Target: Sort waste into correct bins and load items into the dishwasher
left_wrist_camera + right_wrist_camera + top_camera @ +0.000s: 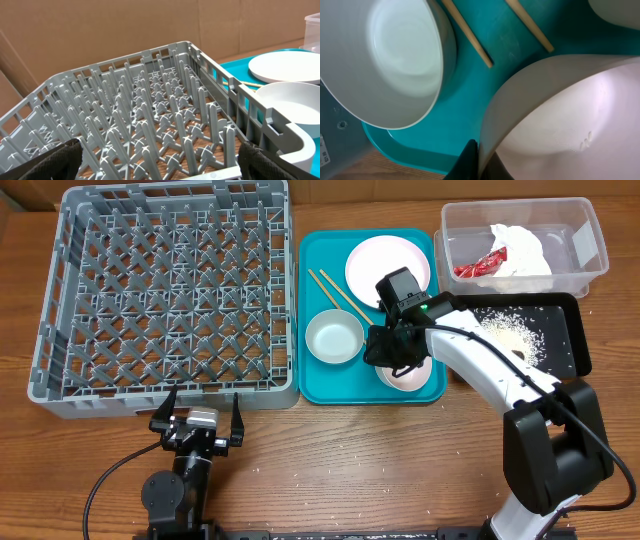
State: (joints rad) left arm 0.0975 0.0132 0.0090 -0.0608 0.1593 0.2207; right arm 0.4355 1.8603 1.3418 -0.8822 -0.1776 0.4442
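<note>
My right gripper (396,356) (480,156) is shut on the rim of the pink bowl (412,376) (570,120), which is tilted over the teal tray (318,375). On that tray lie a whitish-grey bowl (335,337) (400,55), a pale plate (385,265) and two chopsticks (336,296) (468,36). The grey dishwasher rack (170,290) (150,110) stands empty at the left. My left gripper (200,408) (160,169) hangs open at its near wall. A napkin (522,250) and a red wrapper (478,268) lie in the clear tub (592,242). Rice (512,335) lies in the black tray (575,330).
The teal tray sits tight between the rack and the two bins. A few rice grains (300,475) are scattered on the wooden table in front. Cardboard (100,30) walls off the back. The right arm reaches over the black tray's near left corner.
</note>
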